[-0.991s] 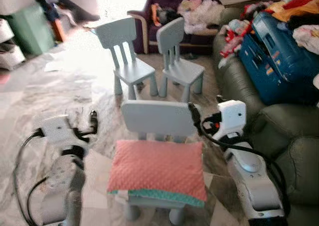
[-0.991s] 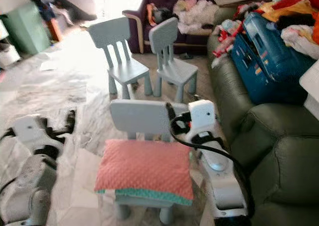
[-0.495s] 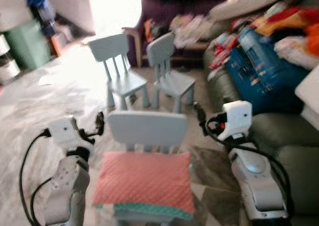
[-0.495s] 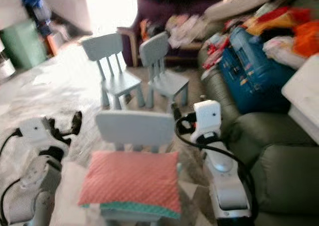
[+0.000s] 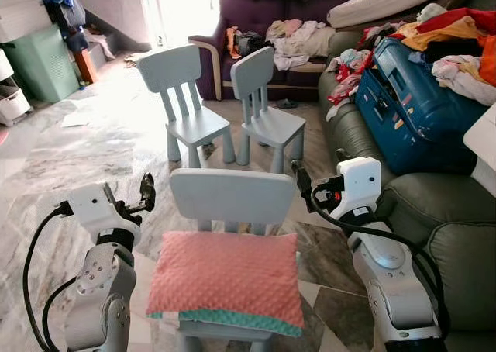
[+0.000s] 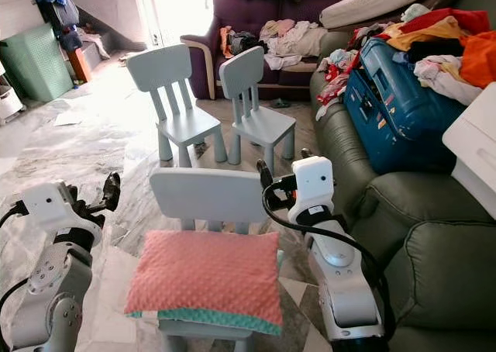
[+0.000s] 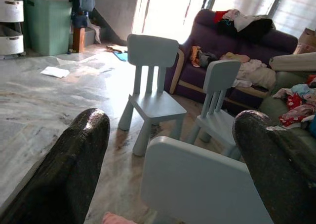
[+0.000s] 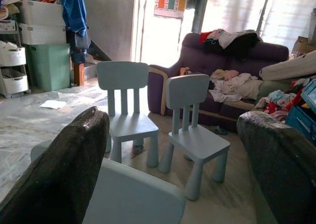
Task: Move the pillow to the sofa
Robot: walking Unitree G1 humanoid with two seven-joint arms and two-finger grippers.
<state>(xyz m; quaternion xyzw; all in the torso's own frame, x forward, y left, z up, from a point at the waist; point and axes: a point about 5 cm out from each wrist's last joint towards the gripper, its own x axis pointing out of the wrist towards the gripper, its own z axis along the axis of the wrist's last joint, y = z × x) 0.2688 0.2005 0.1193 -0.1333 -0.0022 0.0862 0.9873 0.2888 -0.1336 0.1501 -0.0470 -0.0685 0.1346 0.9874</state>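
A pink pillow (image 5: 225, 278) with a teal underside lies flat on the seat of a small pale blue chair (image 5: 231, 197) right before me. My left gripper (image 5: 146, 191) is held up just left of the chair's backrest, level with it. My right gripper (image 5: 299, 177) is just right of the backrest. Both are above and behind the pillow, apart from it. In the wrist views each gripper's fingers (image 7: 64, 169) (image 8: 59, 174) stand wide apart with nothing between them. The green sofa (image 5: 434, 205) runs along my right side.
Two more pale blue chairs (image 5: 194, 112) (image 5: 267, 112) stand farther ahead on the marble floor. A blue suitcase (image 5: 411, 104) and heaps of clothes cover the green sofa's far part. A purple sofa (image 5: 256, 11) with clothes stands at the back. A green bin (image 5: 43, 61) is far left.
The camera has shifted and the picture has sharpened. Both grippers stay either side of the chair back, and the pillow lies as before.
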